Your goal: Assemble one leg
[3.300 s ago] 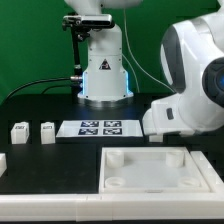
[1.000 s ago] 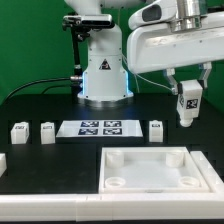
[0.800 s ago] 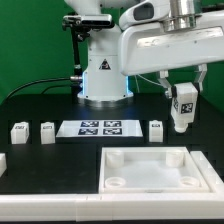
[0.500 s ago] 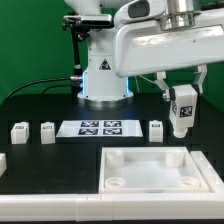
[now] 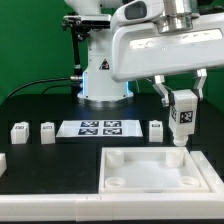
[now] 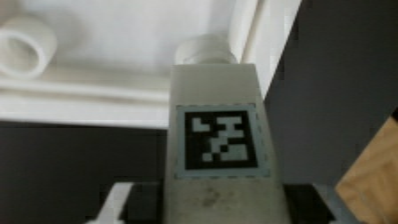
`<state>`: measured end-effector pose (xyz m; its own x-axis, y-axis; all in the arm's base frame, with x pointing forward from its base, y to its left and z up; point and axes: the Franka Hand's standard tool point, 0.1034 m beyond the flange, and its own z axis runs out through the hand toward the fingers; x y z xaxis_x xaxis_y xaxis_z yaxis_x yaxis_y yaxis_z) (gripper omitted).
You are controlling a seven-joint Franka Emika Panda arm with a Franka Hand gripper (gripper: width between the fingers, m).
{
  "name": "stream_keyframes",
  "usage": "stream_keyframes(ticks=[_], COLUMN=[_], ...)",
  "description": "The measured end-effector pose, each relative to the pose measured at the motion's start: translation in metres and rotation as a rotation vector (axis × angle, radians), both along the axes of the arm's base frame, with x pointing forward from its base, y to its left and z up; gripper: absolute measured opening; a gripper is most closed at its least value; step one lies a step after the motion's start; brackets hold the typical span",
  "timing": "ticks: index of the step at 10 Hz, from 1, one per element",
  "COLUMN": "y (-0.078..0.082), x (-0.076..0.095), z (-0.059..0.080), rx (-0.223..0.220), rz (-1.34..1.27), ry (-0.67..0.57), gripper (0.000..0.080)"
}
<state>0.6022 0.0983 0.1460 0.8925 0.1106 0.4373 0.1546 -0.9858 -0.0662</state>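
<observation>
Leg [image 5: 182, 120] held in tool [image 5: 181, 96], long axis vertical, pointing down.

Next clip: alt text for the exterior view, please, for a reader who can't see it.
The claw holds a white tagged leg upright, just above the far corner of the white tray on the exterior view's right. Three more legs and the marker board lie behind the tray on the black table.

Big white square tray [image 5: 108, 168] with round corner sockets sits up front on the black table [image 5: 60, 160]. The marker board [image 5: 92, 128] lies flat just behind it, green backdrop [image 5: 30, 45] at the back.
</observation>
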Motion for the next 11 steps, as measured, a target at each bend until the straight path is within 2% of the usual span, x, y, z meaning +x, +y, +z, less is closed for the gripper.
stream_keyframes(ticks=[2, 6, 11], y=[-0.005, -0.003, 0.005], x=[-0.003, 0.017, 0.028], z=[-0.010, -0.022, -0.043], rx=[-0.009, 0.001, 0.009], rz=[0.005, -0.001, 0.003], ry=[-0.005, -0.009, 0.004], gripper=[0.0294, 0.0294, 0.0294])
